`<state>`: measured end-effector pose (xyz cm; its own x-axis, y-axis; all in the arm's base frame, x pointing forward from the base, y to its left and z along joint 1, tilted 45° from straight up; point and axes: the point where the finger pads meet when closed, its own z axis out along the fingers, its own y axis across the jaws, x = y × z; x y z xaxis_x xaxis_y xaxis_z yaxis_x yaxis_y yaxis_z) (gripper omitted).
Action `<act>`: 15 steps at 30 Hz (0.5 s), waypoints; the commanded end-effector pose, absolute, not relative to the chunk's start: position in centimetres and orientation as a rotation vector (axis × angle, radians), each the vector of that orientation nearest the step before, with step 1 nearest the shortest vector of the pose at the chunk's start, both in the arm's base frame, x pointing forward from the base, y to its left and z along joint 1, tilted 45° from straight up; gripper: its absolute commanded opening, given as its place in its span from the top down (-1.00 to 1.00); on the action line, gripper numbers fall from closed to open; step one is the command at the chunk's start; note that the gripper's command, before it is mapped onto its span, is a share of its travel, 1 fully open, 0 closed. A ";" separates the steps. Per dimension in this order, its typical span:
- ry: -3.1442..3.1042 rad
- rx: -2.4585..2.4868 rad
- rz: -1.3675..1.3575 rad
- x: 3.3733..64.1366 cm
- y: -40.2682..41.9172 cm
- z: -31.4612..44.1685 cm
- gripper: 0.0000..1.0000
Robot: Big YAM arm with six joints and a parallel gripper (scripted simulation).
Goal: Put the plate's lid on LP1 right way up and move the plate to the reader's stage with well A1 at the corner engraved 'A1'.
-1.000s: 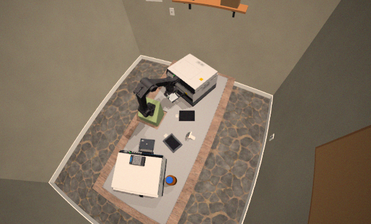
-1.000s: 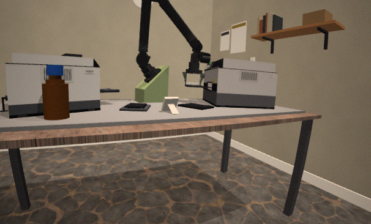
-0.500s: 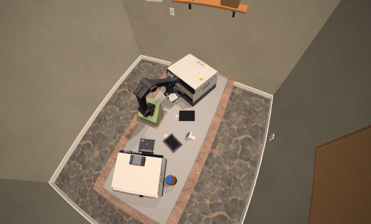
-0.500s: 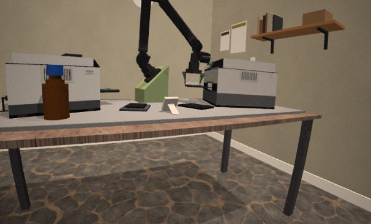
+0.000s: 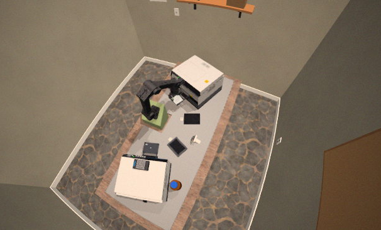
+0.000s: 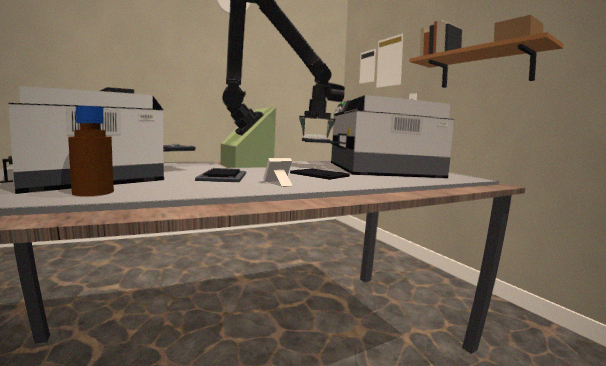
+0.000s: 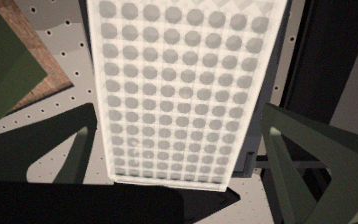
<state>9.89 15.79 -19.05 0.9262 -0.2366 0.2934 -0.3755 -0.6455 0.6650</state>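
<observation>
The brown bottle with blue cap (image 5: 175, 185) (image 6: 91, 160) stands upright, well apart from the white boxy machine with dark grey base (image 5: 197, 73) (image 6: 403, 135). Farther, at this machine's front, the pale rectangular plate with many round wells (image 5: 177, 99) (image 6: 315, 137) (image 7: 180, 90) lies on the dark stage (image 6: 320, 141) (image 7: 243, 167). Above it the black gripper with dark green fingers (image 5: 178, 96) (image 6: 317, 125) has jaws wide, holding nothing.

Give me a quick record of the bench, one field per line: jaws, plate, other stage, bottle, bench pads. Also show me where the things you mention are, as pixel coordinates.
Jaws: open, one on each side of the plate, gap visible to both
Plate: white plate (image 5: 177, 100) (image 6: 316, 136) (image 7: 175, 95), on the stage of the instrument at the wall shelf's end
Other stage: dark stage (image 5: 151, 147) (image 6: 179, 148), no plate on it
Bottle: brown bottle (image 5: 178, 186) (image 6: 91, 162), upright, blue cap on, beside the keypad instrument
Bench pads: two dark pads, nothing on either
Lid: cannot tell whether on the plate
</observation>
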 end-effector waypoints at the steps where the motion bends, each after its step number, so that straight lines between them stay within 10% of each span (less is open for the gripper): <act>1: -0.429 2.353 0.239 10.5 18.9 -19.0 -1.00; 15: -0.453 2.334 0.239 10.2 19.0 -18.3 -1.00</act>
